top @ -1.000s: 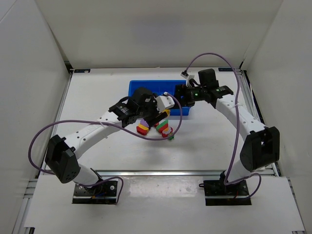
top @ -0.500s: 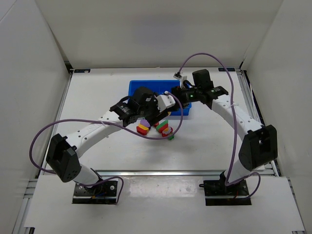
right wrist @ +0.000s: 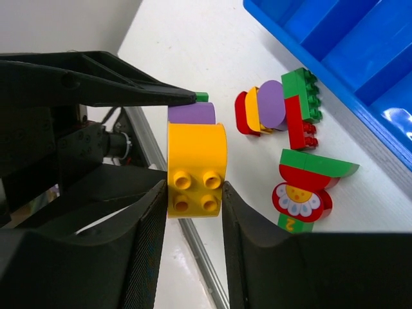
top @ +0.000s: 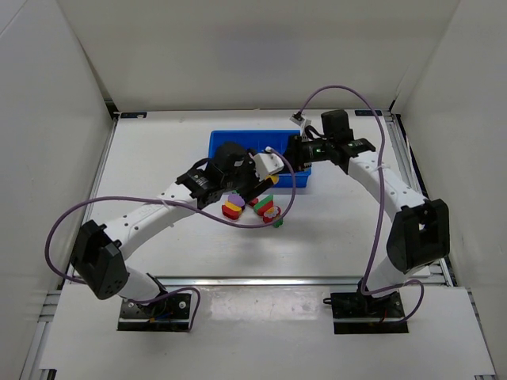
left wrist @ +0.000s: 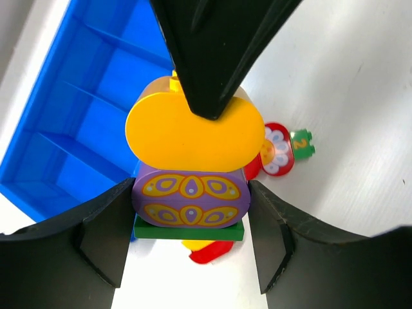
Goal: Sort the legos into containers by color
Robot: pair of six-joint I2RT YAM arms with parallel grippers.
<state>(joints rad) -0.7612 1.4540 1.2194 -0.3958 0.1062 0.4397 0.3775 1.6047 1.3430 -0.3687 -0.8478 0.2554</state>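
Note:
My left gripper [left wrist: 190,222] is shut on a purple lego [left wrist: 190,199] with a thin green plate [left wrist: 190,230] on one face and a yellow oval lego [left wrist: 193,132] on the other. It holds this stack in the air by the near edge of the blue tray of containers [left wrist: 58,129]. My right gripper [right wrist: 193,212] is shut on the yellow lego [right wrist: 196,164], with both pads against its sides. In the top view both grippers meet at the stack [top: 272,180]. More legos [top: 261,207] lie on the table below.
On the white table lie a cluster of red, yellow and purple ovals [right wrist: 261,109], a green and red block [right wrist: 299,106], a red flower piece [right wrist: 301,196] and a small green piece [left wrist: 302,141]. The tray compartments [right wrist: 386,38] in view hold nothing. White walls enclose the table.
My right gripper has shifted slightly and closed from wide open onto the yellow lego. The left gripper has kept its hold on the stack and stayed almost still.

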